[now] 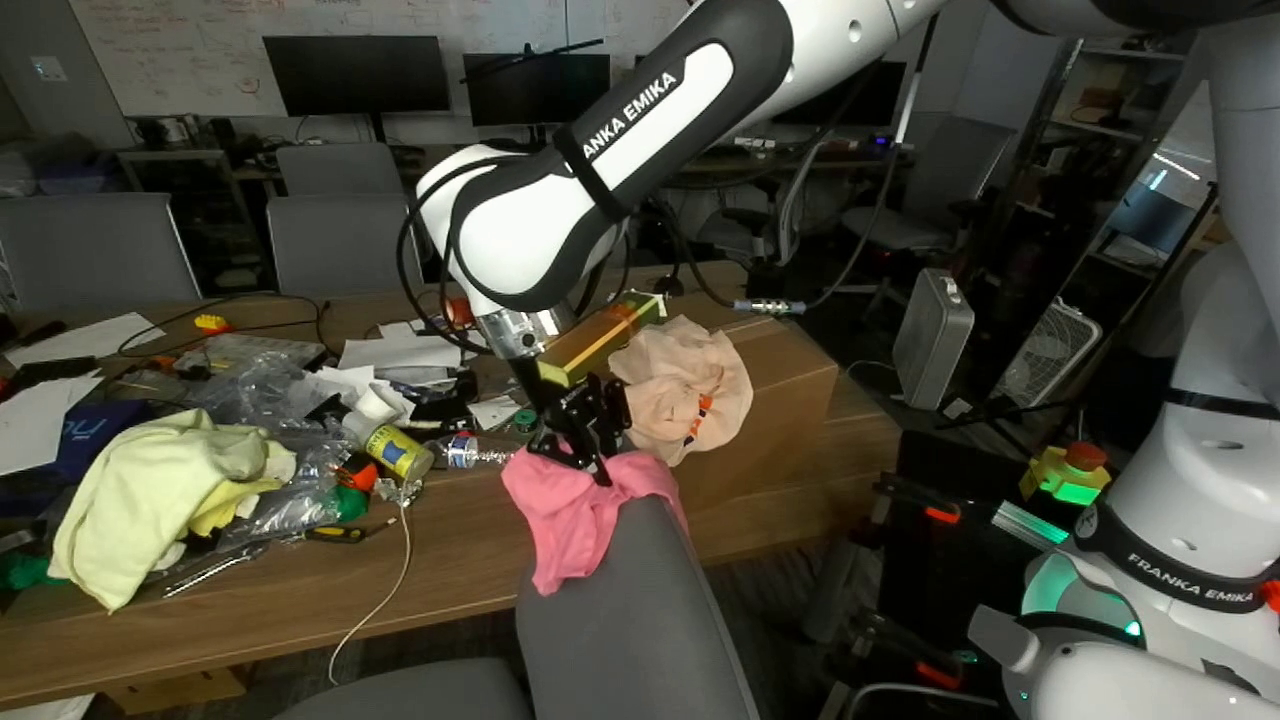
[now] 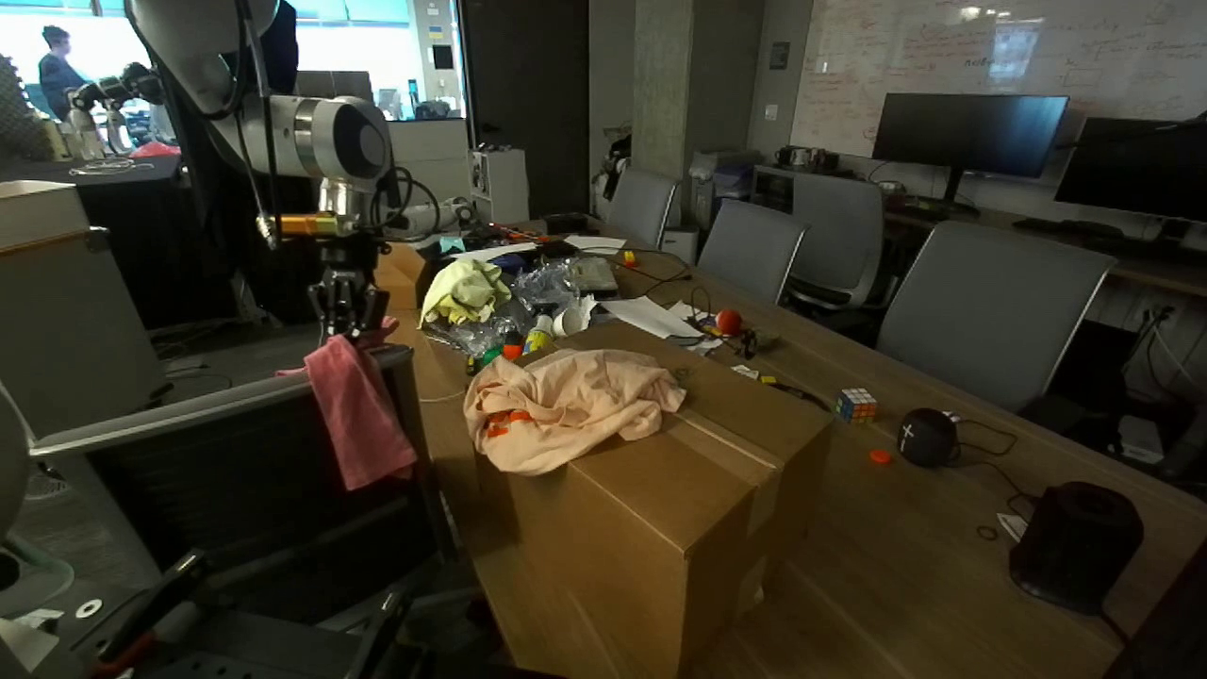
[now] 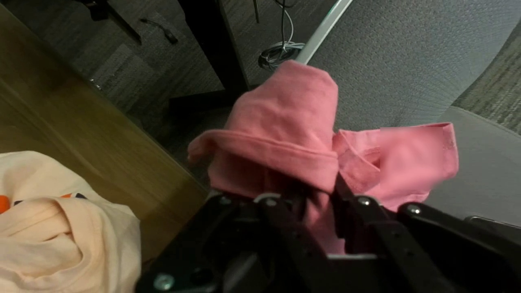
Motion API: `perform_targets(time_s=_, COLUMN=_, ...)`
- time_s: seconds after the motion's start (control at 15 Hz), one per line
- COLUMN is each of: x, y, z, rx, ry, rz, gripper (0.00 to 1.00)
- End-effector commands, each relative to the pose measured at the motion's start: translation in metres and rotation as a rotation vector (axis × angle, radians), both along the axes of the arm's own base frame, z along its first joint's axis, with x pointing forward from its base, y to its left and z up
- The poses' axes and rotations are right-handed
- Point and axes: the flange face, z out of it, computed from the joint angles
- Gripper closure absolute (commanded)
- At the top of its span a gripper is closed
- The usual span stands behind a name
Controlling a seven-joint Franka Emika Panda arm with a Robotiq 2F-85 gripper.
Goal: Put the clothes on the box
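Note:
A pink cloth [image 1: 570, 525] hangs over the top of a grey chair back [image 1: 645, 620]. It also shows in an exterior view [image 2: 360, 410] and in the wrist view [image 3: 285, 110]. My gripper [image 1: 588, 465] points down at the chair top, and in the wrist view [image 3: 319, 199] its fingers are close together with a fold of pink cloth between them. The cloth hides part of the fingertips. A brown cardboard box [image 2: 603, 509] stands on the table beside the chair. A peach cloth [image 2: 575, 401] with orange marks lies crumpled on the box, also seen in the wrist view [image 3: 61, 236].
The wooden table [image 1: 450, 550] holds a yellow-green cloth [image 1: 165, 490], plastic bags, a yellow bottle [image 1: 395, 450], papers and cables left of the chair. A Rubik's cube [image 2: 856, 405] and black speakers [image 2: 1075, 547] stand beyond the box.

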Motion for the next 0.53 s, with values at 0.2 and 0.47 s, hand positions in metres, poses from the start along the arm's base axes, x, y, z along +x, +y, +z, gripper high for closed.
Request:
perform_targets(time_s=0.2, x=-0.012, y=0.014, z=0.093, rx=0.001, ry=-0.115, rz=0.021, gripper=0.96)
perform_targets(time_s=0.47, x=-0.025, y=0.014, z=0.168, rx=-0.031, ry=-0.193, rz=0.036, gripper=0.96)
